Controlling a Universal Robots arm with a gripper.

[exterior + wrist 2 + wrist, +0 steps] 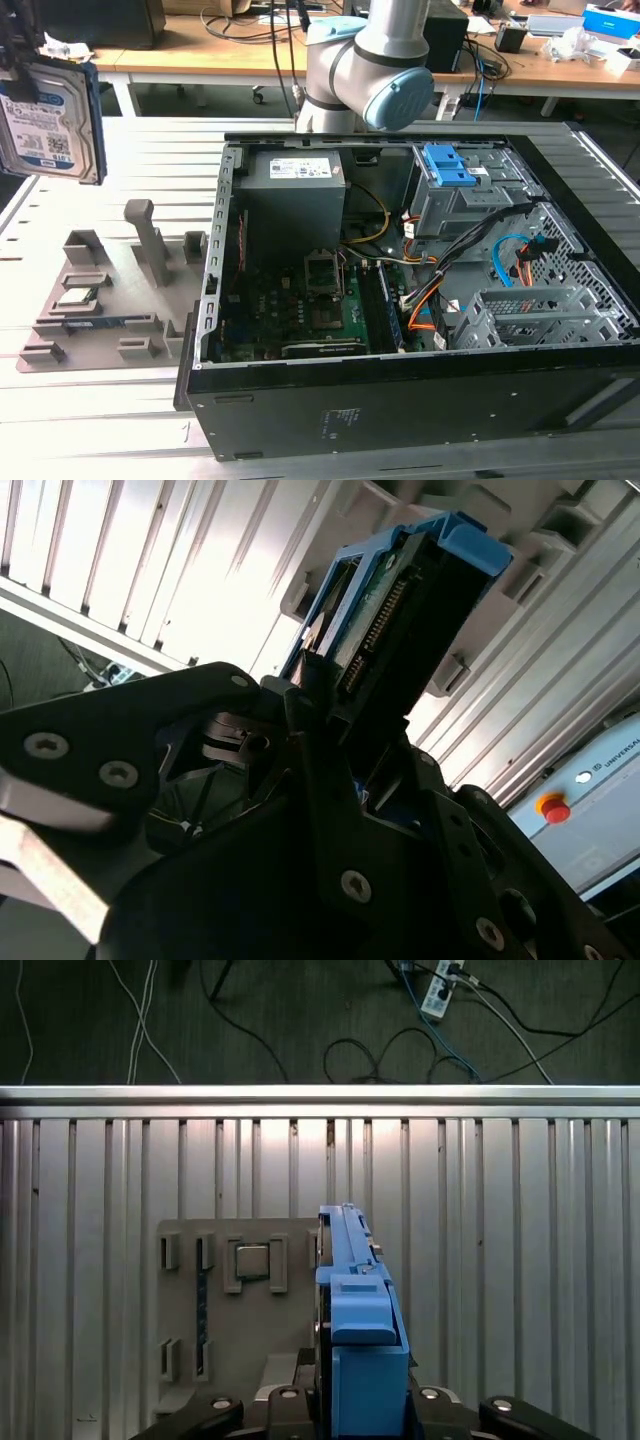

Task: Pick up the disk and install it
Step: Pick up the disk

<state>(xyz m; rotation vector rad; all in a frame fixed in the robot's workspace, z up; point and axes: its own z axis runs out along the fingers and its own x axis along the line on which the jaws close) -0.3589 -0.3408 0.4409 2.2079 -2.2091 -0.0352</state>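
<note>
The disk [48, 120], a silver hard drive with a white-and-blue label in a bright blue carrier, hangs upright in the air at the exterior view's far left, above the ribbed metal table. My gripper [22, 50] is shut on its upper end. In the second wrist view the dark fingers [310, 695] clamp the disk [400, 620] by its connector end. Edge-on in the first wrist view, the disk [358, 1330] rises from the gripper [365, 1410], with the grey fixture tray [240, 1290] below it.
An open computer case [300, 420] lies on the table to the exterior view's right, with a blue-latched drive bay [447, 165] and a metal drive cage [540, 315] inside. The grey fixture tray [110, 290] sits beside it. The arm's base [365, 70] stands behind the case.
</note>
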